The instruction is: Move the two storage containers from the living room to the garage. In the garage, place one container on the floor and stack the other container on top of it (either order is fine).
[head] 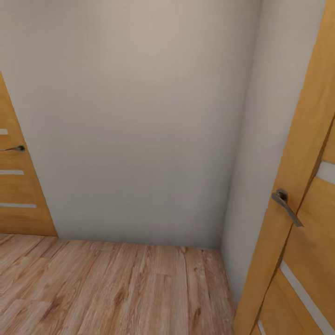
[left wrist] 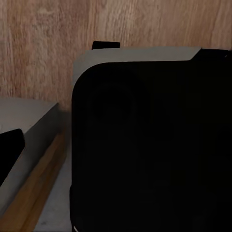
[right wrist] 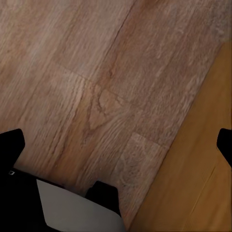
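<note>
**Hallway corner, orange doors on both sides**

Nearest the head camera, an orange wooden door with pale horizontal stripes [head: 302, 242] runs up the right edge of the view, its curved grey metal lever handle [head: 286, 204] pointing down and to the right. Beside that door a plain grey-white wall [head: 139, 121] fills most of the frame and meets a second wall face in a corner at the right. A second orange striped door [head: 18, 186] stands at the far left, with its own small dark lever handle [head: 16, 149]. Below them lies a light wood-plank floor [head: 116, 288], the planks running away from the camera toward the wall.

On the left wrist camera, a large black rounded robot body part [left wrist: 145, 145] with a grey rim blocks most of the picture; wood planks show behind it, and a grey slab with a wooden edge strip (what it belongs to I cannot tell) sits beside it. A black fingertip [left wrist: 9, 147] pokes in at one edge; whether the left gripper is apart or together cannot be told.

From the right wrist camera, the right gripper [right wrist: 121, 145] hangs over the plank floor, its two black fingertips [right wrist: 10, 145] at opposite edges of the picture, spread wide with nothing between them. An orange door surface [right wrist: 193, 183] crosses one corner.
</note>
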Robot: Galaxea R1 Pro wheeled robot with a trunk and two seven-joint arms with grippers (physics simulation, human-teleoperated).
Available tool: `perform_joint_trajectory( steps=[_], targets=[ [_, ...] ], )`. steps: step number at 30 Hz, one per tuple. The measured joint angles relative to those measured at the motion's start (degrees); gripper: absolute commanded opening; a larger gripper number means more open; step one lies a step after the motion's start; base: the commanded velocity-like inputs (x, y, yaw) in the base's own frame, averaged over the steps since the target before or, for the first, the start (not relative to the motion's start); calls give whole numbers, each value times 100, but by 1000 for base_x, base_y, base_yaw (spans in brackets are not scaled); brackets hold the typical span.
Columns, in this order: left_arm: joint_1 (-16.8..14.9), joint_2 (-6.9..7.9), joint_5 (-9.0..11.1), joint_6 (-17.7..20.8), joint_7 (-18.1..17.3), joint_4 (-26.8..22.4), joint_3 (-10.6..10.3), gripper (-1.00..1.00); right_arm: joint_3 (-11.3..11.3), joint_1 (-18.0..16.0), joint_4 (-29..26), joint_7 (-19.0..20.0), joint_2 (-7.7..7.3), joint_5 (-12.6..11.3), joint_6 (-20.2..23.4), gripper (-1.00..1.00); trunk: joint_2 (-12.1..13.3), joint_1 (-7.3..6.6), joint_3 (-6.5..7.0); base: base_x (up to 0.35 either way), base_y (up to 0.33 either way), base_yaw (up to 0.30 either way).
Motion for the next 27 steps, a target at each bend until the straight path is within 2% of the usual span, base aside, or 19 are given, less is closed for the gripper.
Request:
perform_joint_trajectory(
  steps=[16, 23, 27],
  targets=[
    [0, 5, 0, 0, 0, 1, -6, 100, 0, 0, 0, -7, -1, 0, -15, 100, 0, 0, 0, 321, 0, 262],
    [-1, 8, 36, 8, 0, 9, -8, 100, 0, 1, -1, 11, 11, 5, 29, 100, 0, 0, 0, 323, 0, 68],
    [0, 9, 101, 8, 0, 7, -13, 100, -5, 0, 0, -11, 13, -6, 2, 100, 0, 0, 0, 323, 0, 197]
  ],
)
